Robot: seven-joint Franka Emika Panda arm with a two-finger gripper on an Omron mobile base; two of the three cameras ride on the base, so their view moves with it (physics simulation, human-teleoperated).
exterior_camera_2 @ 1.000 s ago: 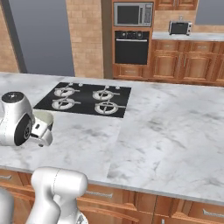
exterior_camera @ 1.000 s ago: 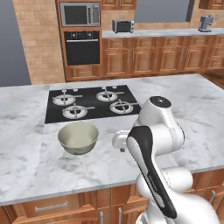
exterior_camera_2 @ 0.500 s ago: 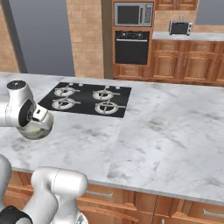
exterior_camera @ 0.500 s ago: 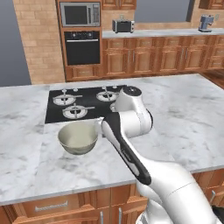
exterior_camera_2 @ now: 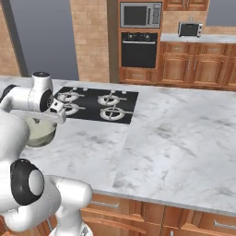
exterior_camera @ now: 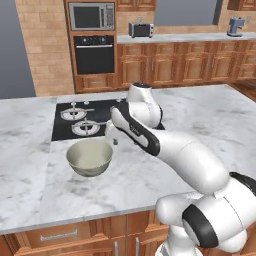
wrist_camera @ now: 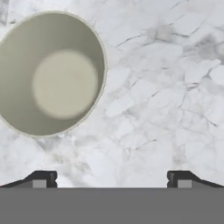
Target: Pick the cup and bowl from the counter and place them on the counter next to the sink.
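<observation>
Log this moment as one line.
gripper: open, empty | bowl: upright on counter, beside cooktop, not gripped | gripper above counter near bowl

My arm point(exterior_camera: 165, 145) reaches forward and to the left from the base, elbow bent, wrist turned down so the hand faces the surface below. The gripper point(wrist_camera: 112, 178) hangs with its jaws spread wide, the two dark fingertips point(wrist_camera: 40, 178) far apart and nothing between them.
</observation>
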